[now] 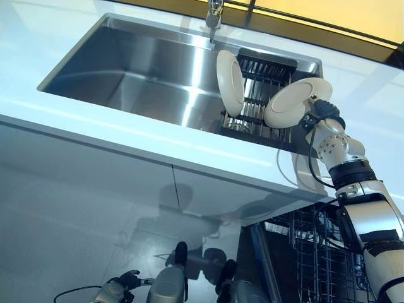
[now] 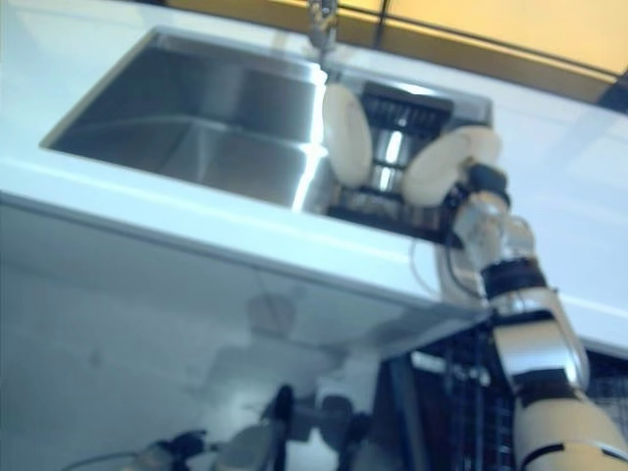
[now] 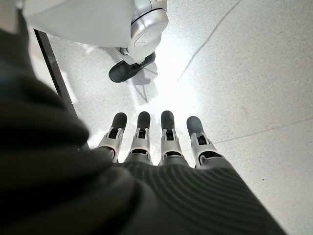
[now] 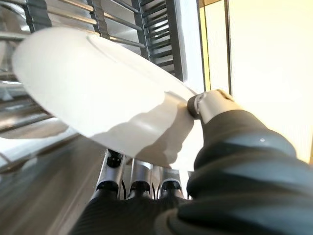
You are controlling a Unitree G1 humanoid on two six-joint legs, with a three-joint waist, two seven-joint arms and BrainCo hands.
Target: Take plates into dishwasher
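L hand (image 3: pixel 161 142) hangs low over floor, fingers straight, idle. One plate (image 1: pixel 230 83) stands upright in sink rack (image 1: pixel 268 69) – R hand (image 1: pixel 322 113) pinches 2nd plate (image 1: pixel 295 101) by rim, not yet lifted, prob. for dishwasher rack (image 1: pixel 315 259) below.

The stainless steel sink basin (image 1: pixel 145 69) is open on its left part. Its right end is occupied by a black wire dish rack (image 1: pixel 268 76) holding an upright round white plate (image 1: pixel 230 82). The chrome faucet (image 1: pixel 214 16) overhangs the back rim.
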